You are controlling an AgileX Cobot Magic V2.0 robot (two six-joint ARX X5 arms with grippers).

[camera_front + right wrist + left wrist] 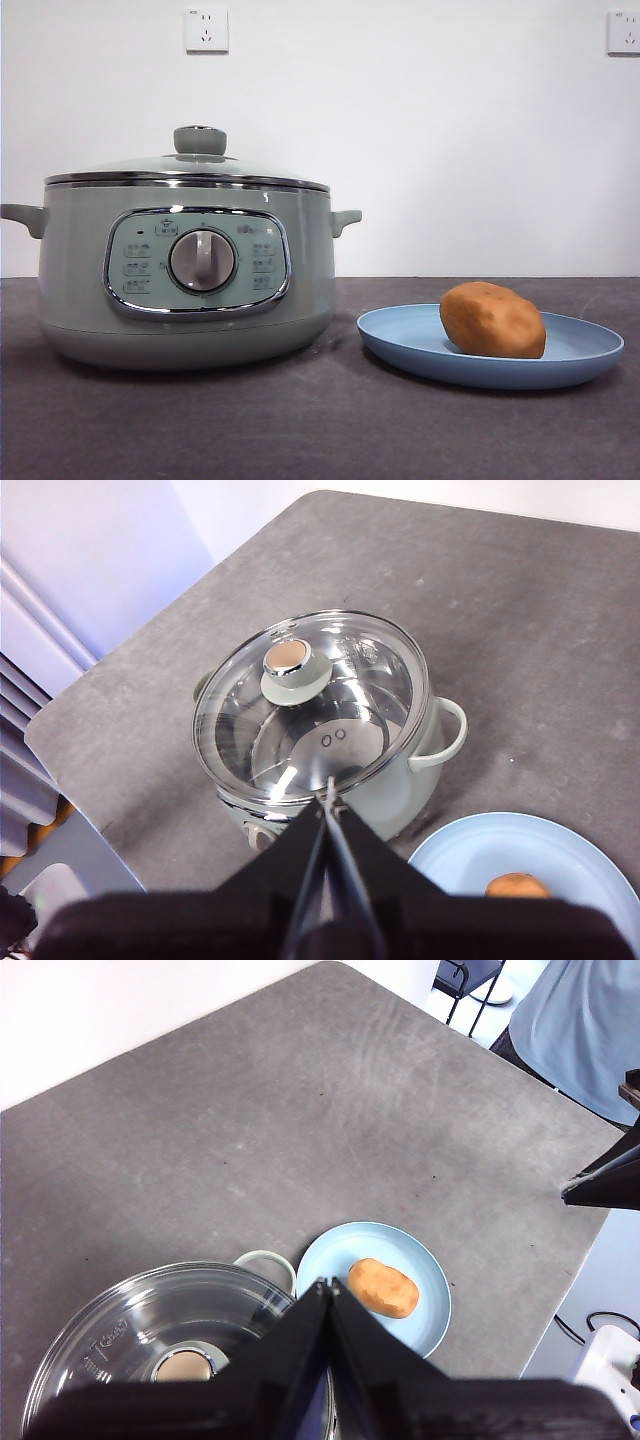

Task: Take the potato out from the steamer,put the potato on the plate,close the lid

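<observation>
Orange potato (492, 320) on plate (400, 340) | lid (200, 165) on steamer (80, 280) | both tools pinched closed, aloft, holding nothing

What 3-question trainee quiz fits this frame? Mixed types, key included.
1. True or false: the lid sits closed on the steamer.
2. Where is the potato? A) inside the steamer B) on the plate C) on the bare table
3. Fill in: both the left gripper and the right gripper have their jaws ____ and hold nothing.

Key: 1 true; 2 B; 3 shut
</observation>
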